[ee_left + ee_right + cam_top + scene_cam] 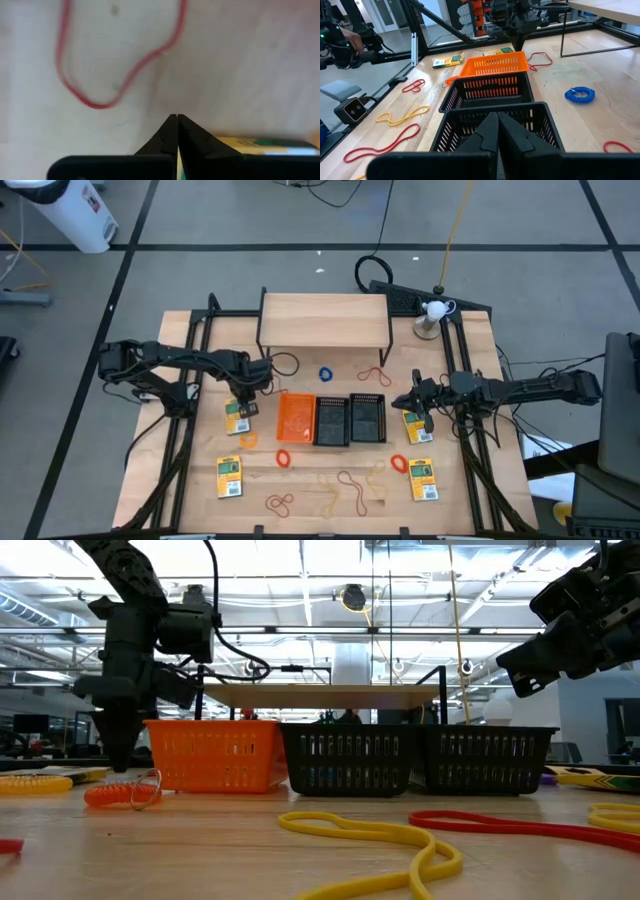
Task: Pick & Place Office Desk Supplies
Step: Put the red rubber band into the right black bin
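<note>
Overhead, table-level views share orange bin (295, 418).

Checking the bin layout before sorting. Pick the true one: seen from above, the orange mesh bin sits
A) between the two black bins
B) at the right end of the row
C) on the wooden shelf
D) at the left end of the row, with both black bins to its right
D: in the high view the orange bin is leftmost, with the two black bins in a row on its right.
</note>
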Motion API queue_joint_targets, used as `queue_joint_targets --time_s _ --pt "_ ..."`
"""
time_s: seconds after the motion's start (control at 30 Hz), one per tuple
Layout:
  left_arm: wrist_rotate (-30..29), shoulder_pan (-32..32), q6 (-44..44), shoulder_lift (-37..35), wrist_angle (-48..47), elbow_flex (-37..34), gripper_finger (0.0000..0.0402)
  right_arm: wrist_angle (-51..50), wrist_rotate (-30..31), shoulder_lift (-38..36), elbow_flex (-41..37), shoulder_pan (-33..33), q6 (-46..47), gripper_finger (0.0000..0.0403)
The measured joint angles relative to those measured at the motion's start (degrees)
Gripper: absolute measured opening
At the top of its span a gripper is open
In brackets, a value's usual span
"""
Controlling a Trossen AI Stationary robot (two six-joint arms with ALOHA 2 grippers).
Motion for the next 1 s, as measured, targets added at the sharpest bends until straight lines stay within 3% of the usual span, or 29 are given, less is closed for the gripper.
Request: queue_joint_targets --time_s 0.17,0.53,0.77,1.0 --pt "-3.63 0.04 1.31 0.00 1.33 0.00 0.0025 0.01 0.02 0.01 0.00 0.00 -0.41 0.0000" --pt "-4.07 0.04 4.47 0.00 3.96 0.02 0.0064 0.45 0.26 -0.01 0.00 0.00 -1.50 0.0000" --pt "-11.14 0.04 4.47 0.00 4.04 0.02 0.0111 0.44 1.43 -0.01 0.00 0.00 -1.52 0.0000" --pt "-10.39 0.04 5.65 0.00 7.30 0.02 0.0142 0.42 1.92 0.01 0.00 -0.02 -1.93 0.0000"
